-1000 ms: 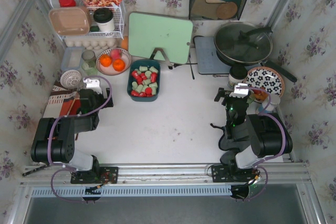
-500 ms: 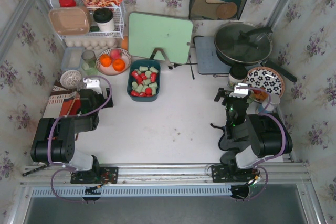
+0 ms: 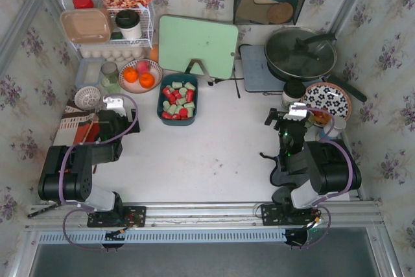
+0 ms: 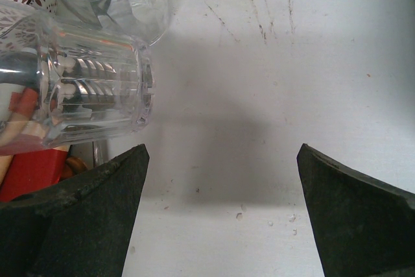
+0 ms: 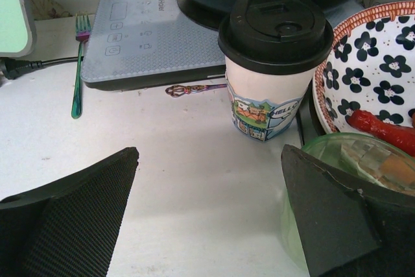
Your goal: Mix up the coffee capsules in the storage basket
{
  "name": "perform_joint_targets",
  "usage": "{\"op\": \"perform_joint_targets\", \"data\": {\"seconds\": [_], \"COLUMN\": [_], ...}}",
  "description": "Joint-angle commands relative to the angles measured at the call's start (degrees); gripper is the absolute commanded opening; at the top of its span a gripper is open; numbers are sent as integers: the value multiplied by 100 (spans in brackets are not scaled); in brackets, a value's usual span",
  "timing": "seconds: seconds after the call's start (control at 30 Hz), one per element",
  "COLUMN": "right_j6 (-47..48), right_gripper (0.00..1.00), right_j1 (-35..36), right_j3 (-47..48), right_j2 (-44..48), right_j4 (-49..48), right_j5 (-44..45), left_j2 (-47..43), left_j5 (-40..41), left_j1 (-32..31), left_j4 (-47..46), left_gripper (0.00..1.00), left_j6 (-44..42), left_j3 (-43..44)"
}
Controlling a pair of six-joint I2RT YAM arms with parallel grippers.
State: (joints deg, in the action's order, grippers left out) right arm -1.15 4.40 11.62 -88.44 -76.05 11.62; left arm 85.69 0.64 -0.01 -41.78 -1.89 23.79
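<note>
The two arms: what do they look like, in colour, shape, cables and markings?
The left arm and the right arm are black, with bulky round joints, a whitish link near the base and a looped purple cable. A green light glows on the right one. The left gripper and the right gripper each have two dark wedge-shaped fingers; the right pair shows a woven texture.

I note a lidded paper cup (image 5: 275, 63) upright on the surface, beside a flower-patterned plate (image 5: 363, 63) and just in front of the grey cooktop (image 5: 155, 27). A fork (image 5: 77, 69) lies left of the cooktop. A clear tumbler (image 4: 91, 92) apparently lies on its side.
</note>
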Motion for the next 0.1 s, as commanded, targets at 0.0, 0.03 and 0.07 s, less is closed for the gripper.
{"op": "perform_joint_targets", "data": {"seconds": [0.0,0.03,0.07], "right_j6": [-8,-9,18], "right_gripper": [100,100,100], "right_j1": [-18,-18,-19], "right_j3": [73,65,35], "right_j2": [-26,-4,6], "right_j4": [20,20,-11], "right_j5": [-74,-77,-80], "left_j2": [0,0,0], "left_j5": [6,5,1], "left_j1": [1,1,1], "left_j4": [-135,-137,-133], "left_gripper": [100,100,100], "left_j6": [12,7,6], "left_j3": [29,29,29]}}
